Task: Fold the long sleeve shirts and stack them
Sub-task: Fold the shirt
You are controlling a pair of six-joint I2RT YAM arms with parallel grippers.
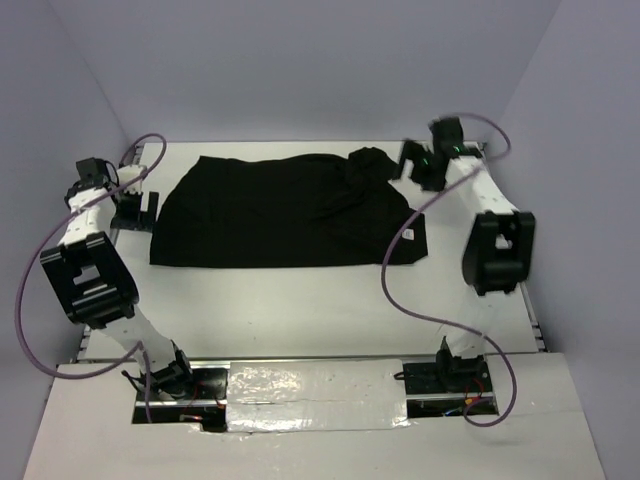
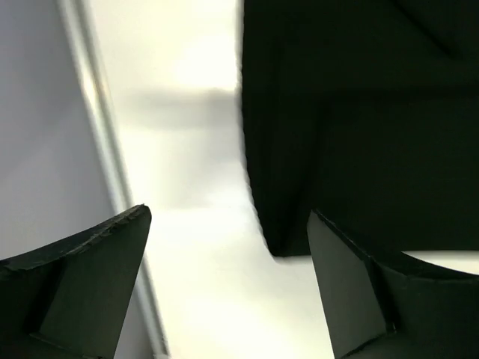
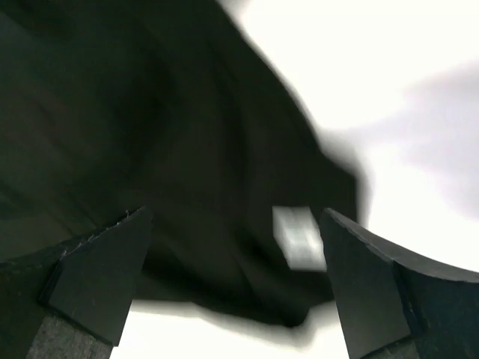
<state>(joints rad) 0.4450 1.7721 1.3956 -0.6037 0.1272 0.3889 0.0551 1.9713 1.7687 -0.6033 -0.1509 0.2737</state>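
The black long sleeve shirt (image 1: 280, 215) lies flat on the white table (image 1: 300, 310), spread as a broad, roughly rectangular shape across the far half of the surface. A bunched lump of fabric sits at its far right corner, and a small white tag (image 1: 409, 234) shows at its near right corner. The left gripper (image 1: 138, 212) is positioned over bare table just beside the left edge of the shirt, apart from the fabric. In the left wrist view the left gripper (image 2: 228, 217) has its fingers (image 2: 97, 262) spread wide with nothing between them. The shirt (image 2: 374, 112) fills the upper right of that view, and its edge runs down to a corner just ahead of the right-hand finger. The right gripper (image 1: 418, 172) is positioned at the far right of the table, above the shirt's right end and near the bunched fabric. In the right wrist view the right gripper (image 3: 233, 215) also has its fingers (image 3: 374, 284) spread wide, gripping nothing. The shirt (image 3: 150, 134) lies below them, dark and blurred, covering the left and centre of that view, with the white tag (image 3: 299, 238) visible between the fingers, closer to the right-hand one. Neither gripper holds fabric — both stand clear of the shirt.
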